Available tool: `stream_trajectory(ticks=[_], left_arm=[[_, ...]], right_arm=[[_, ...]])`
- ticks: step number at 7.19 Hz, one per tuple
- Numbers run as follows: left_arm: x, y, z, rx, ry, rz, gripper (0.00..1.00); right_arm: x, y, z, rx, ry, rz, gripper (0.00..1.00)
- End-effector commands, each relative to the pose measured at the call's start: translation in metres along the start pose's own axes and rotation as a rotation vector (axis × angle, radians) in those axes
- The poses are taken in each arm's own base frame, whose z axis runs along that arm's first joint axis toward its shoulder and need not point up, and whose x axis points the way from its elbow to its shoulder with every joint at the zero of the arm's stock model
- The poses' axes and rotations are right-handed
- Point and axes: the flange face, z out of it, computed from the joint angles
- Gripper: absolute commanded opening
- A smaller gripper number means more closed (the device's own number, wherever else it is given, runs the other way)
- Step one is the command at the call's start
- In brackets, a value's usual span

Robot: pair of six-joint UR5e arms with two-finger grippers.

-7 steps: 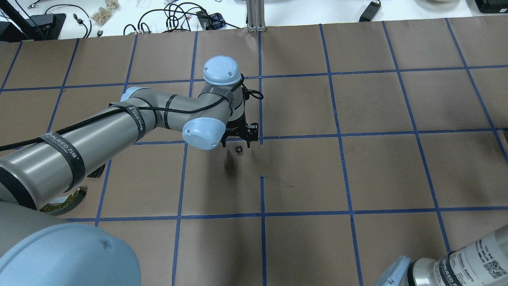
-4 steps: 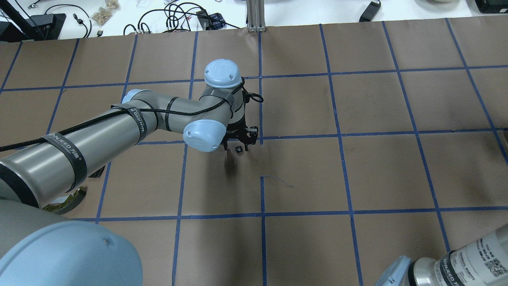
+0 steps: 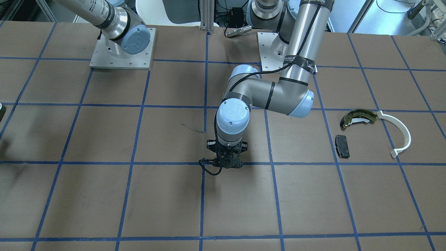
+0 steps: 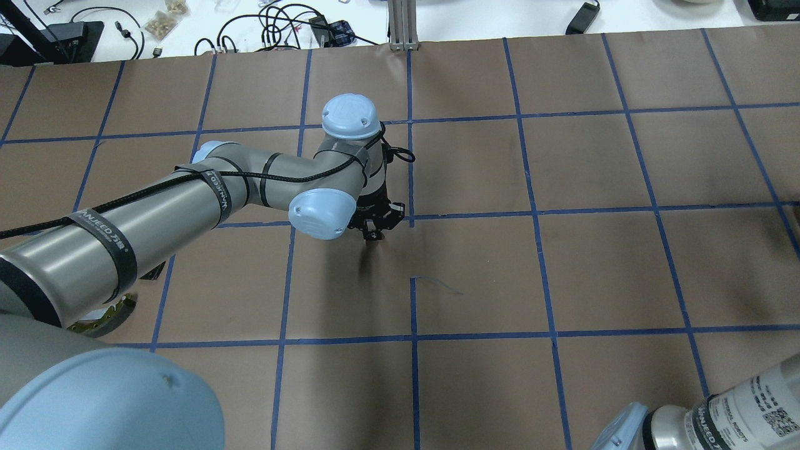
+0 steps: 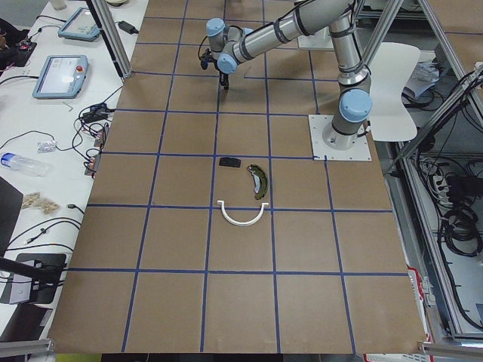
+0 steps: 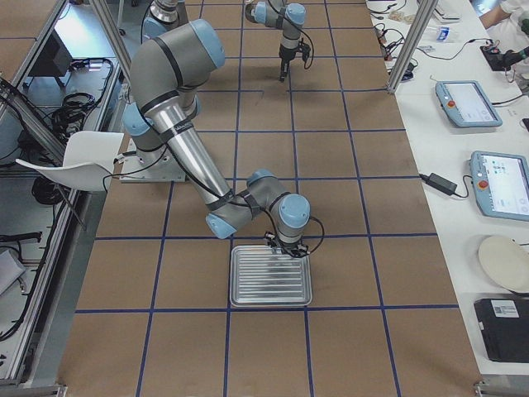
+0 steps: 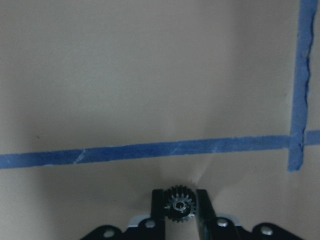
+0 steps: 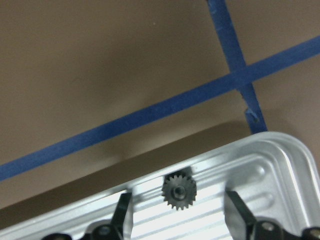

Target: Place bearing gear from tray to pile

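Note:
My left gripper [image 4: 374, 235] is down at the table's middle, shut on a small dark bearing gear [image 7: 176, 205] held between its fingers. My right gripper [image 8: 177, 200] is open over the ridged silver tray [image 8: 280, 150], its fingers on either side of a second gear [image 8: 179, 190] lying in the tray near the rim. The tray [image 6: 248, 289] shows whole in the exterior right view. The pile lies apart on the robot's left: an olive brake shoe [image 3: 359, 116], a white arc [image 3: 402, 134] and a black pad [image 3: 342, 145].
The table is brown paper with a blue tape grid [image 4: 534, 214]. Cables and small items lie on the white bench [image 4: 269, 25] beyond the far edge. The left arm's elbow [image 4: 219, 181] reaches across the left half.
The left gripper's fingers stood open around the gear on the table; they have since closed on it. The arm barely shifted.

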Motion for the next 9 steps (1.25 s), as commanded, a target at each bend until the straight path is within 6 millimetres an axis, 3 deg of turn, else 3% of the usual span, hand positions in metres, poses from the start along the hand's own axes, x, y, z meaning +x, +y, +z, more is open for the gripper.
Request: stream_trajectory(ticks=[1, 2, 3, 5, 7, 9], left_arm=[[-0.010, -0.003, -0.027, 0.018, -0.001, 0.035, 0.00], [-0.039, -0.013, -0.046, -0.011, -0.003, 0.050, 0.00], [-0.082, -0.028, -0.076, -0.032, 0.006, 0.030, 0.00], [-0.175, -0.037, -0.121, -0.075, -0.043, 0.087, 0.00], [-0.276, -0.025, -0.139, -0.094, -0.071, 0.102, 0.00], [-0.371, -0.003, -0.132, -0.122, -0.046, 0.034, 0.00]], right_arm=[[0.002, 0.002, -0.002, -0.016, 0.022, -0.007, 0.38], [0.001, 0.000, -0.001, -0.011, 0.020, -0.010, 0.36], [0.000, -0.001, -0.001, -0.006, 0.014, -0.009, 0.47], [-0.001, -0.004, -0.002, -0.004, 0.008, -0.012, 0.65], [-0.008, -0.010, -0.002, 0.004, 0.004, -0.013, 0.69], [-0.006, -0.014, -0.002, 0.040, 0.024, -0.013, 0.60]])
